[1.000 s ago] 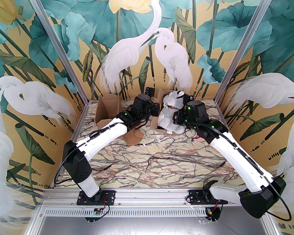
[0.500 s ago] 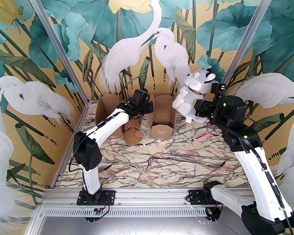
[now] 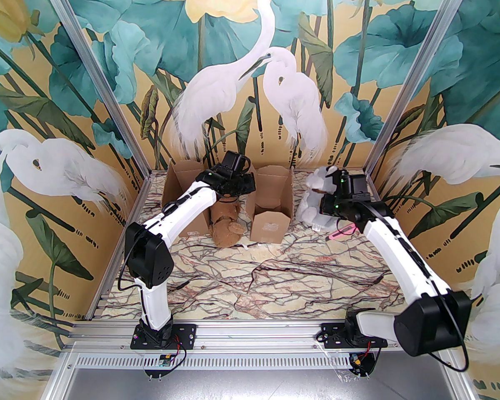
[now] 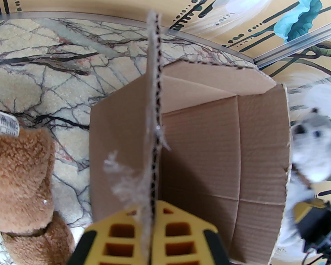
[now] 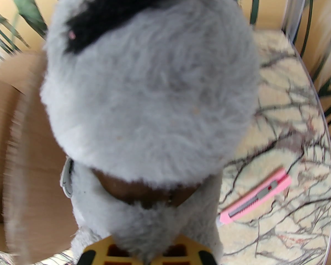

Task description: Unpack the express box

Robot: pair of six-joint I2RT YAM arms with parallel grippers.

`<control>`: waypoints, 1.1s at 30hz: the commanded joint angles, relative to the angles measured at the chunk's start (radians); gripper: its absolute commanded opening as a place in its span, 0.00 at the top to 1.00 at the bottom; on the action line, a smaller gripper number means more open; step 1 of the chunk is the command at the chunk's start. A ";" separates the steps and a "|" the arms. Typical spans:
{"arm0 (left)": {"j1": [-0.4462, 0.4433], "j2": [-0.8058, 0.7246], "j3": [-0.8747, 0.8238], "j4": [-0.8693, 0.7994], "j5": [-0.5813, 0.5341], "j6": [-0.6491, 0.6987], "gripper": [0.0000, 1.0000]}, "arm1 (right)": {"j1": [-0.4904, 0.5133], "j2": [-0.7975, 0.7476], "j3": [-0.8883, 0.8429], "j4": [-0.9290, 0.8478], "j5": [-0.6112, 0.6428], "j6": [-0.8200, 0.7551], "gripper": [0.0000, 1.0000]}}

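Pinches flap (image 4: 153,92) in left gripper (image 4: 151,214), box (image 4: 209,148) open just ahead, looking empty; clenches right gripper (image 5: 147,254) on plush (image 5: 149,92), clear of box, knife (image 5: 255,196) beyond, rightward; likely nearly done; leaves setting plush down, letting go.

marble table (image 3: 275,277) holds open box (image 3: 268,223), second box (image 3: 183,177), brown teddy (image 3: 227,227), pink cutter (image 3: 342,232).

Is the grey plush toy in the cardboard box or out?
Out. The grey plush toy is right of the cardboard box, clamped in the right gripper; the left wrist view shows the box's visible inside bare.
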 commanded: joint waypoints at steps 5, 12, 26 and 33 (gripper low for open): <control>0.015 0.048 0.023 0.018 0.033 -0.069 1.00 | 0.001 0.191 0.054 0.052 -0.048 -0.004 0.96; 0.020 0.069 0.042 0.051 0.045 -0.079 0.97 | 0.017 0.396 0.157 0.021 -0.083 -0.009 0.73; 0.014 -0.228 -0.115 0.231 -0.011 0.126 0.01 | 0.023 0.142 0.195 -0.046 0.040 -0.060 0.01; 0.005 -0.676 -0.564 0.306 -0.194 0.275 0.00 | 0.023 -0.170 -0.087 0.079 0.092 -0.066 0.01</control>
